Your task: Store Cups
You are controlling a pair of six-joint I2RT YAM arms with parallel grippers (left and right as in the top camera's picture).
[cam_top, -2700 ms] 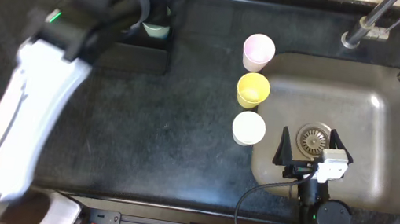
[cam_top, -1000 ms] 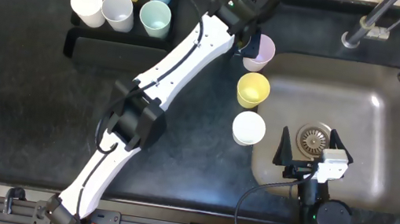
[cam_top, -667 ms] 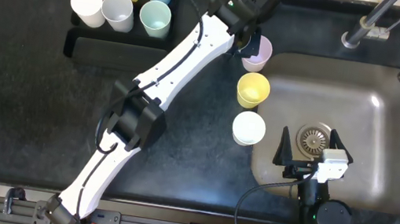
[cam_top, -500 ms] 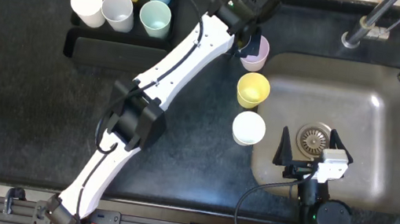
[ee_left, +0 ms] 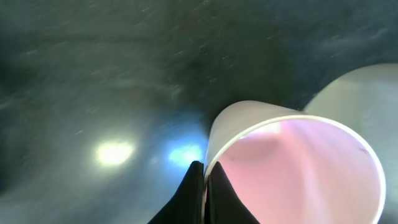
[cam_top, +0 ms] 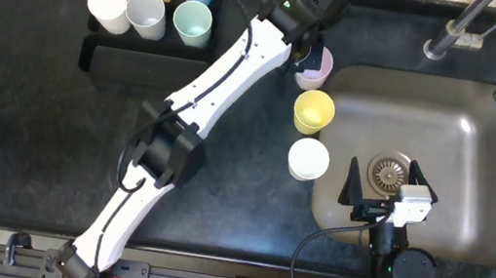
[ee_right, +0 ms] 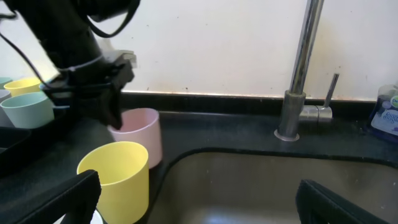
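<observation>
Your left gripper (ee_left: pixel 203 185), swung across from the black tray (cam_top: pixel 141 66), now pinches the pale pink plastic cup (ee_left: pixel 295 165) by its rim, nudging it slightly: grasp set, lift next.

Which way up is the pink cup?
Upright: the pink cup stands mouth up, its rim pinched by the left end effector.

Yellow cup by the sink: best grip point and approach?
Pinch the rim of the yellow cup from above, one finger inside, on the counter side. It stands upright, mouth open; pink cup and white cup flank it, the sink lies opposite.
</observation>
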